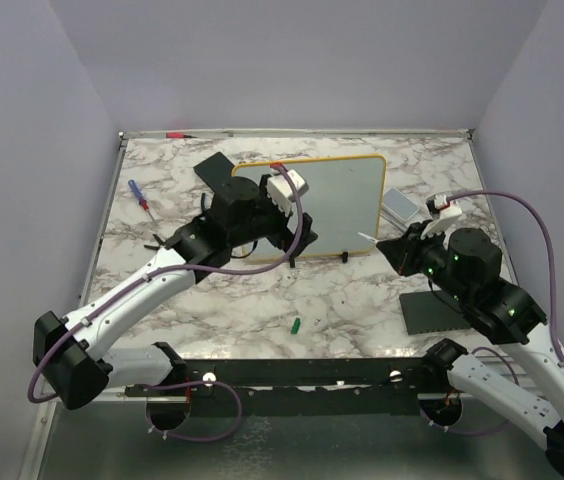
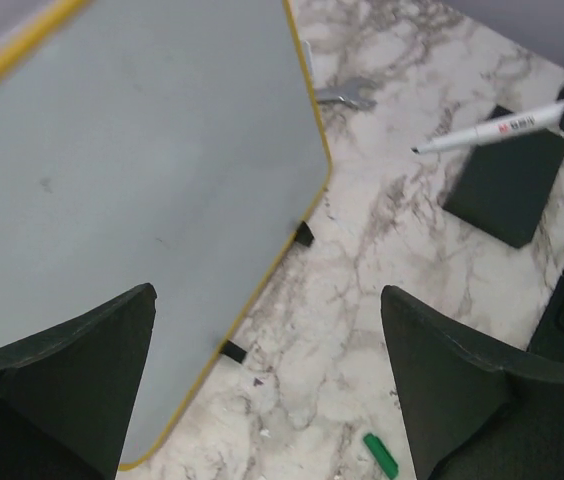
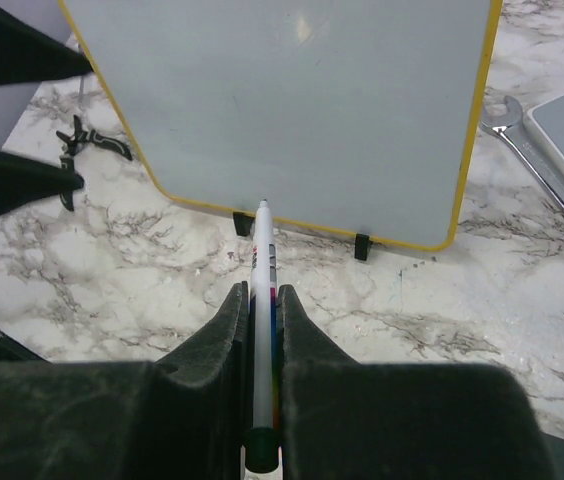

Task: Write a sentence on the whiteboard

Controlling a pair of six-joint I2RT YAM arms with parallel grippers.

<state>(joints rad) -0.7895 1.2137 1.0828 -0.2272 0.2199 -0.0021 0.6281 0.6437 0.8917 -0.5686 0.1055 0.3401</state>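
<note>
Whiteboard (image 1: 342, 195) sits at the far middle of the table (image 1: 262, 300), propped on two black feet (image 3: 362, 246) along its near edge; we cannot tell how steeply it leans. Its face reads blank, with no sentence on it yet. We judge it light, stiff and slick-faced, likely to skate or tip under pen pressure. So we would brace it by the yellow frame (image 3: 477, 120) at the near-left edge, clear of the writing area. Left gripper (image 2: 267, 295) hangs there, fingers spread wide, touching nothing. Right gripper (image 3: 262, 290) is pressed together on the marker (image 3: 263, 240), whose tip is aimed at the lower part of the board's face.
</note>
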